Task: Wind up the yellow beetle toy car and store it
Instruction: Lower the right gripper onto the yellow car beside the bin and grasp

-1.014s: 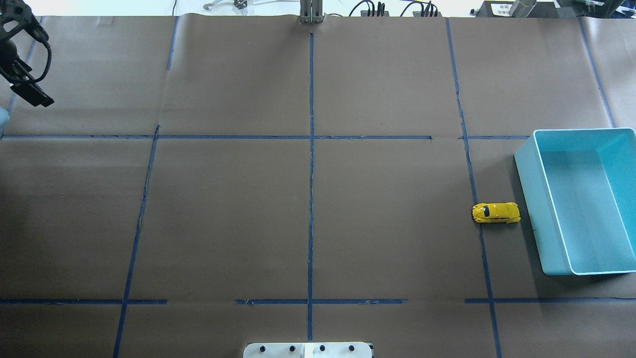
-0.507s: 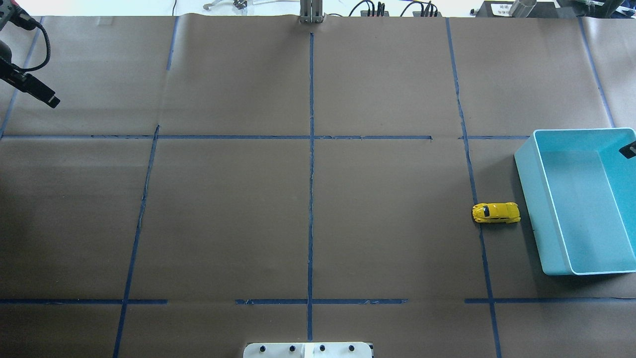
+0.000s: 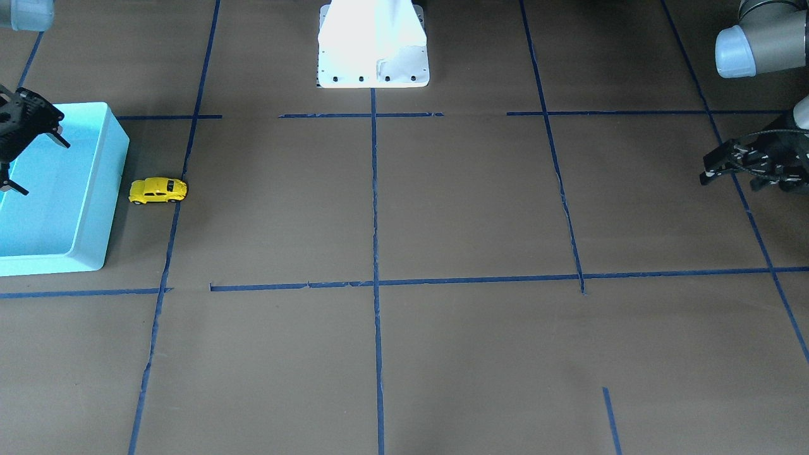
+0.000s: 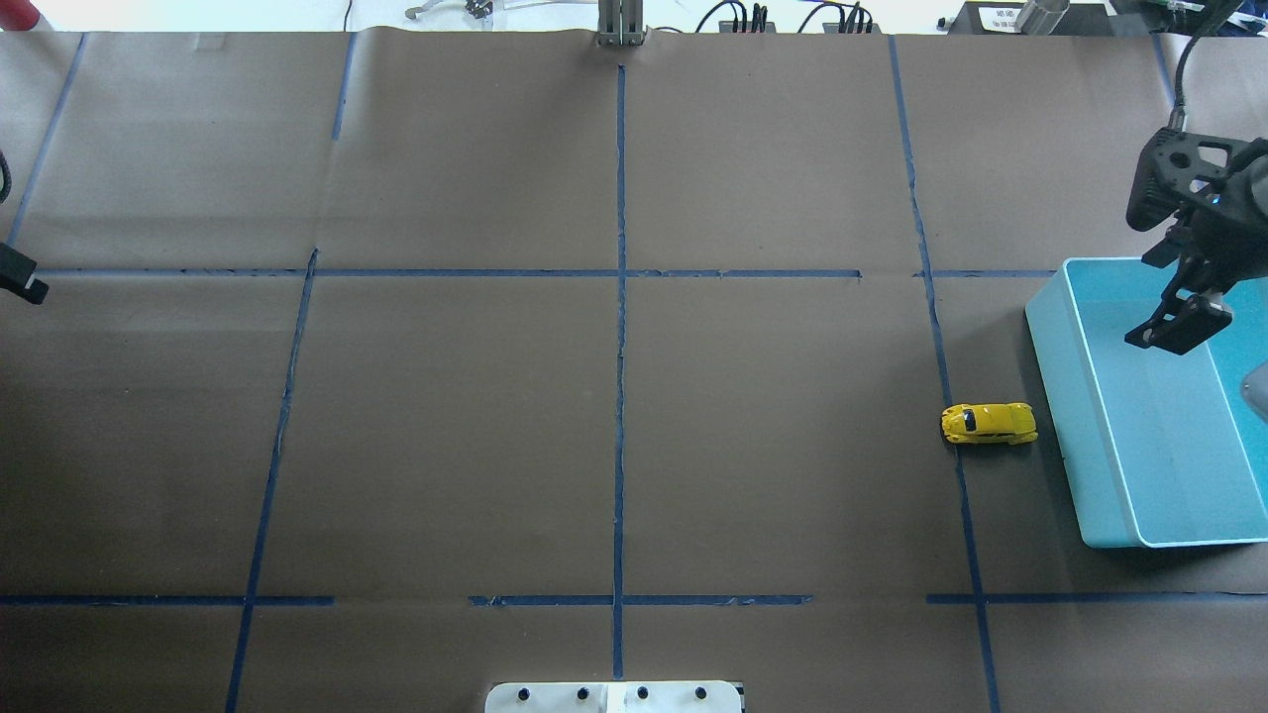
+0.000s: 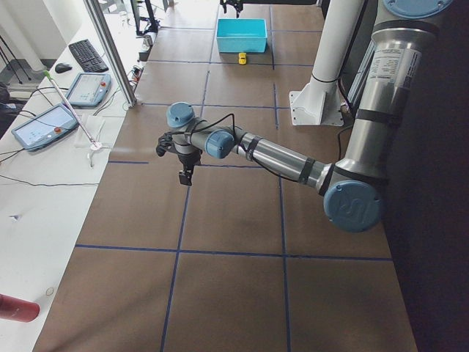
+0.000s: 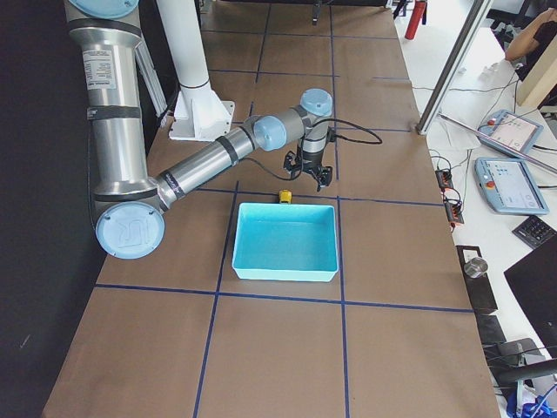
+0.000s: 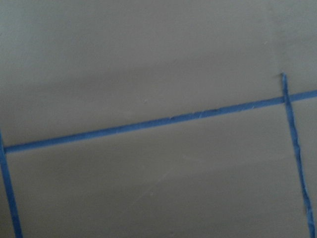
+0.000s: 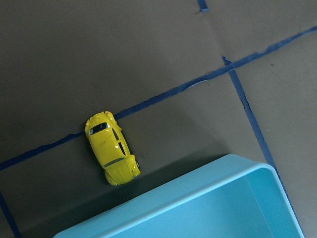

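Brown paper is covering the table (image 4: 446,436), and blue tape (image 4: 620,396) is dividing it into squares. Sitting at the robot's right end is the turquoise bin (image 4: 1080,426), with nothing lying in it. The right gripper (image 3: 39,165) is hanging above the bin's inside, its fingers standing wide apart and gripping nothing. The left gripper (image 3: 730,182) is hovering over bare paper at the far opposite end, well apart from everything. Its fingers are also looking spread and are carrying nothing. The yellow car (image 4: 989,424) is resting on its wheels just beside the bin's outer wall, apart from it and touching a tape line.

Judgement: the approach step is in hand, and winding and storing are not yet begun. The next move is calling for the right gripper to shift off the bin, centre over the car, descend and close across its narrow body.
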Robot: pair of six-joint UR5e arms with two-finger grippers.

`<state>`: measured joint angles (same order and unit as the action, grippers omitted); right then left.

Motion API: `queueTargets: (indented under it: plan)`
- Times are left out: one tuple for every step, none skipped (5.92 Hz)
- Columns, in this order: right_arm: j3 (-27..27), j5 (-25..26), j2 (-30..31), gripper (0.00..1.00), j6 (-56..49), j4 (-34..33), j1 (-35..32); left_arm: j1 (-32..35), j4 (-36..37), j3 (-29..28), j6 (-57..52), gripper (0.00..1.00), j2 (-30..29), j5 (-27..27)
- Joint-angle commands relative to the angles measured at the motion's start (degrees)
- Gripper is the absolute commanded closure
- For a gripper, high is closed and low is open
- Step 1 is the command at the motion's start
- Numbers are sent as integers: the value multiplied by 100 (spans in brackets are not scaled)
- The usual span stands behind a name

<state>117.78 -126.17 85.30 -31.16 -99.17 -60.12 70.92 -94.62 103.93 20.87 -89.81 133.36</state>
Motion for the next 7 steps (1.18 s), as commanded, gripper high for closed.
queueTargets:
  plan:
    - [8,355,-153,0,-233,11,699,586,-4,-38,-3,0,376,-3]
    - [-35,843,-154,0,-172,264,1208,1137,22,22,-47,0,577,5]
    - [-105,901,-145,0,-180,310,1265,1317,118,-21,-48,0,596,-3]
    - [-123,953,-101,0,-180,345,1474,1701,136,-74,-352,0,614,-3]
    - [-263,1137,-101,0,-163,433,1659,2088,128,-440,-1017,0,596,-3]
    - [-490,1225,-118,0,-163,634,1765,2144,128,-635,-1328,0,588,-12]
    - [-849,1235,-101,0,-163,1123,1845,2154,75,-733,-1270,0,622,-12]
